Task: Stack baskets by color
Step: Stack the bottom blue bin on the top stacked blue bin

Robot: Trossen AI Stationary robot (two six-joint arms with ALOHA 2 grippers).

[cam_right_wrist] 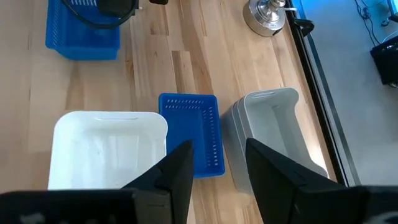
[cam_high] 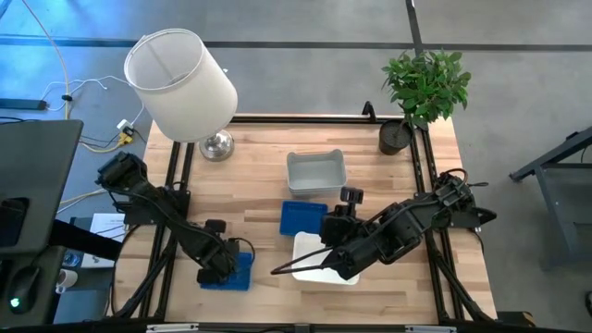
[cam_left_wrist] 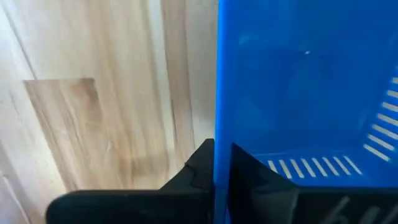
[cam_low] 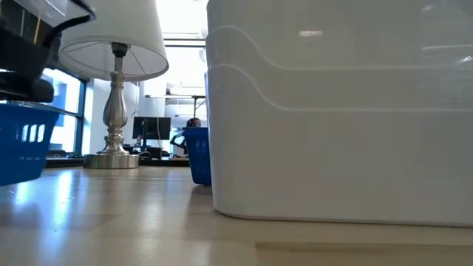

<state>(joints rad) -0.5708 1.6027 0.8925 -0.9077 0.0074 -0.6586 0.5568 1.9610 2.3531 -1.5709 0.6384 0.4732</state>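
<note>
The left gripper (cam_high: 218,268) is clenched on the wall of a blue basket (cam_high: 233,273) at the counter's (cam_high: 259,176) near-left edge; in the left wrist view its fingers (cam_left_wrist: 199,168) pinch that blue wall between them. The right gripper (cam_high: 277,271) hangs released, jaws apart, high above the far edge of the white basket (cam_high: 319,254). A second blue basket (cam_high: 302,218) lies just beyond the white one, and a clear-grey basket (cam_high: 316,173) sits farther back, mid-counter. A lamp (cam_high: 182,85) stands at the far left, a potted plant (cam_high: 421,92) at the far right.
</note>
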